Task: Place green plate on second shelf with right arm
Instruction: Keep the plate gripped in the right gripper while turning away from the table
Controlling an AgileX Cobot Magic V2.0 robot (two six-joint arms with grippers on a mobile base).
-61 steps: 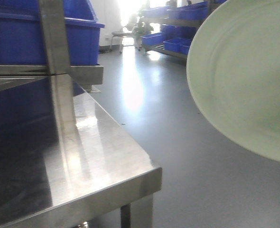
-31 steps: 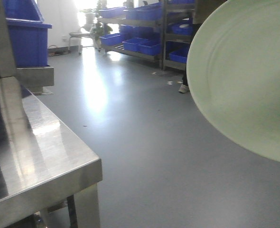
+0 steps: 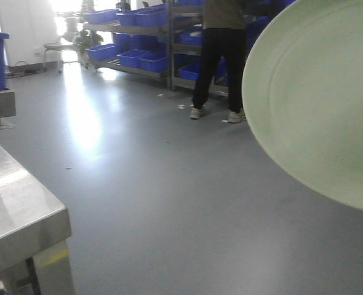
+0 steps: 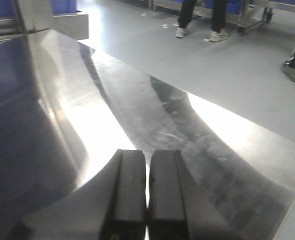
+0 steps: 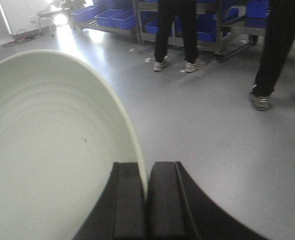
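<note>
The green plate [image 3: 320, 98] hangs in the air at the right of the front view, tilted on edge, its ringed inside facing the camera. In the right wrist view the same green plate [image 5: 52, 150] fills the left half, and my right gripper [image 5: 146, 172] is shut on its rim, one black finger on each side. My left gripper [image 4: 148, 160] is shut with nothing in it, hovering low over a shiny steel tabletop [image 4: 152, 110]. Shelves show in the front view and the right wrist view.
A corner of the steel table [image 3: 21, 215] juts in at the lower left of the front view. Grey floor stretches beyond. A person in black trousers [image 3: 218, 61] stands at racks of blue bins [image 3: 138, 58]. Another person's legs [image 5: 272, 55] stand at the right.
The front view has swung right: the steel table and blue crate slid off to the left, and a standing person came into sight. The plate keeps its place in the frame.
</note>
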